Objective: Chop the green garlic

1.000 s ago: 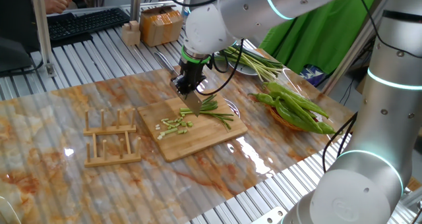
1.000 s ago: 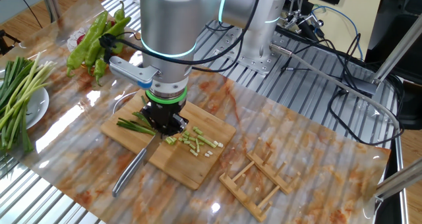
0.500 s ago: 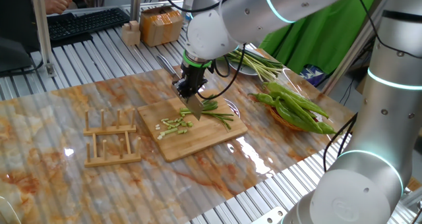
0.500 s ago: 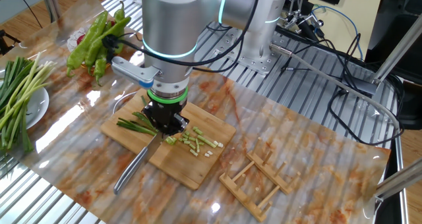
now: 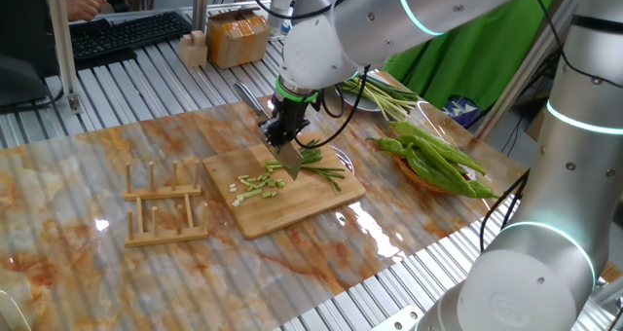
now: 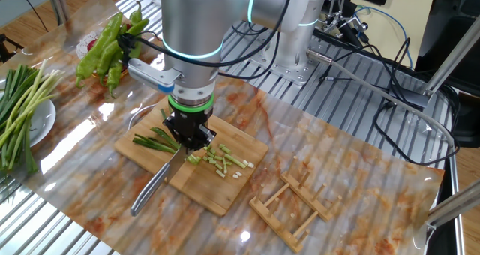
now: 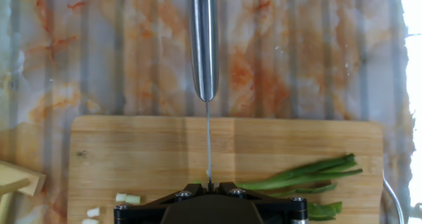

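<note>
We keep our tool (image 6: 187, 139) clamped on the knife (image 6: 154, 189), blade edge-down across the green garlic (image 6: 154, 140) on the cutting board (image 6: 214, 191), so each press cuts off short bits.

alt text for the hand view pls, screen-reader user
Seen from above, a knife runs straight up the frame from the gripper, its thin blade edge-on over a wooden cutting board on marbled orange table. Uncut green garlic stalks lie right of the blade; a few pale cut bits lie left.
</note>
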Tool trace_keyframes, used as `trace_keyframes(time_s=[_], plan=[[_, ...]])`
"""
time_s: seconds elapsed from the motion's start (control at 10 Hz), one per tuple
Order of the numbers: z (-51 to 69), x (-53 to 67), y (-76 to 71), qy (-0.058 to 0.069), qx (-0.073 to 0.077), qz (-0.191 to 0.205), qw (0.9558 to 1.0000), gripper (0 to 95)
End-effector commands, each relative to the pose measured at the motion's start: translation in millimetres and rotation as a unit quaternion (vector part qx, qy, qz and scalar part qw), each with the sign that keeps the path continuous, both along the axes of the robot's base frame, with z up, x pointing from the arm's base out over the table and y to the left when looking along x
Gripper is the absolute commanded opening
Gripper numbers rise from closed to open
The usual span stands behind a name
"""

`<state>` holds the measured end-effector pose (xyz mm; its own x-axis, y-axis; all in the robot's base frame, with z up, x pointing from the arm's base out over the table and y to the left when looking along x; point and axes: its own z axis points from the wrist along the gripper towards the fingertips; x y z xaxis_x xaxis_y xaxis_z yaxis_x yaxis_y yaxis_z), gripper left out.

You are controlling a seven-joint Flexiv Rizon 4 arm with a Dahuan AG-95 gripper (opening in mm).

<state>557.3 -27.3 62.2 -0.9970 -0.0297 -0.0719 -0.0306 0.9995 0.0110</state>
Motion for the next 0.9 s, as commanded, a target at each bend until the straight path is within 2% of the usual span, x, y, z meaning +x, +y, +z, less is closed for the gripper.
trace_keyframes(time_s=[0.1, 0.9], plan=[[-1.0, 0.5, 0.3, -0.002, 0.0, 0.0, 1.0, 0.0], [0.4, -0.1, 1.7, -0.003, 0.0, -0.002, 1.0, 0.0]])
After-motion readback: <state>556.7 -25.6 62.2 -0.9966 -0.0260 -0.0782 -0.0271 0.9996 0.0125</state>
